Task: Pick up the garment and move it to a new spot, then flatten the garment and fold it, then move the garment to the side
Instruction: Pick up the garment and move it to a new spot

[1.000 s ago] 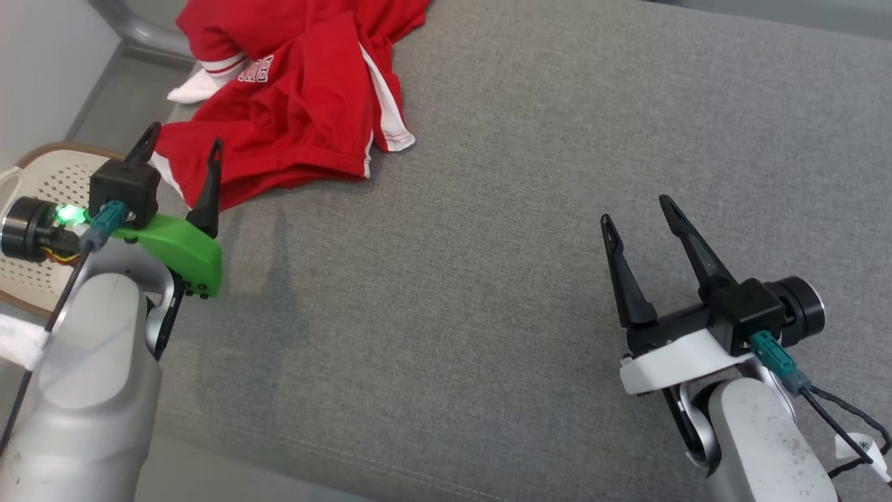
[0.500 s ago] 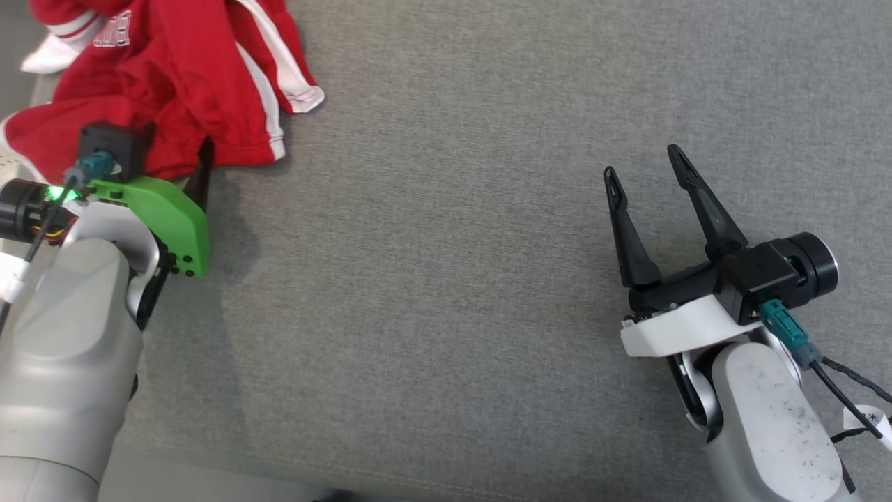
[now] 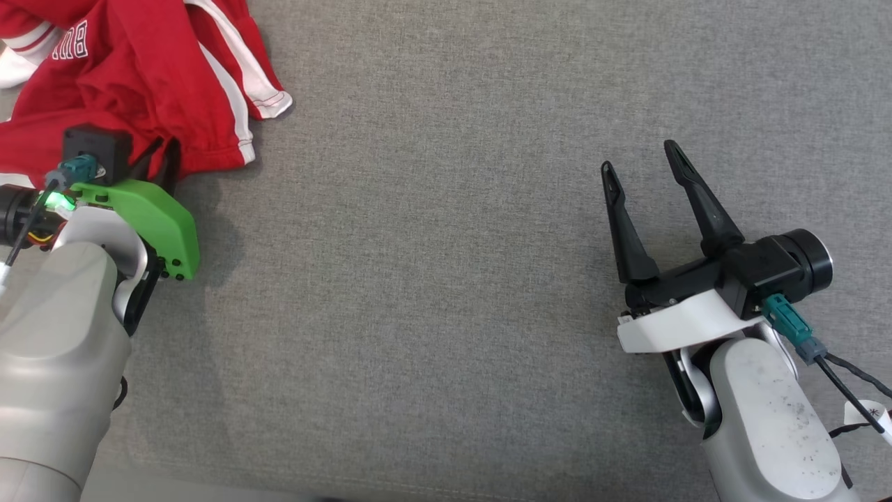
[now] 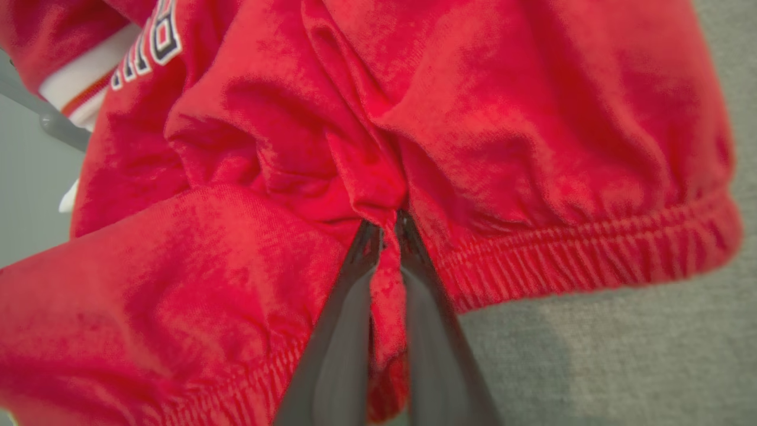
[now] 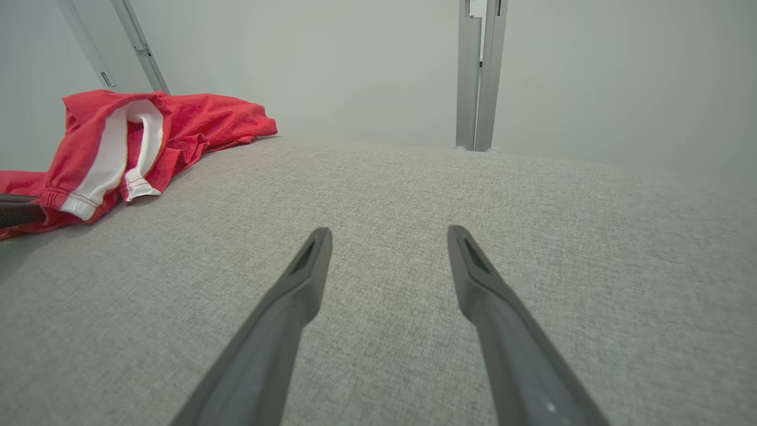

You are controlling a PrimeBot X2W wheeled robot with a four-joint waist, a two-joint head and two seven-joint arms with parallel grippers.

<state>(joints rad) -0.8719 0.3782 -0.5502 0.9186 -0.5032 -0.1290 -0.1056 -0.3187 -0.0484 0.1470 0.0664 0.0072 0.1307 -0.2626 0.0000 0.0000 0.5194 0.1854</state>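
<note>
The garment (image 3: 139,77) is red with white side stripes and white lettering, lying crumpled at the top left of the grey surface. My left gripper (image 3: 159,155) sits at the garment's near edge, shut on a pinch of the fabric. In the left wrist view the garment (image 4: 502,136) bunches at the elastic hem, and a fold is clamped between the tips of my left gripper (image 4: 384,228). My right gripper (image 3: 640,155) hovers open over bare cloth at the right, far from the garment. The right wrist view shows my right gripper (image 5: 389,236) with its fingers spread and the garment (image 5: 165,130) at far left.
A grey fabric-covered surface (image 3: 432,265) spreads across the scene. A pale wall and metal frame posts (image 5: 476,77) stand behind its far edge. A white piece of cloth (image 3: 10,70) shows at the garment's left edge.
My left gripper has closed on the garment's hem. The head camera has shifted, so the garment sits further left and up in its view. The right gripper stays open.
</note>
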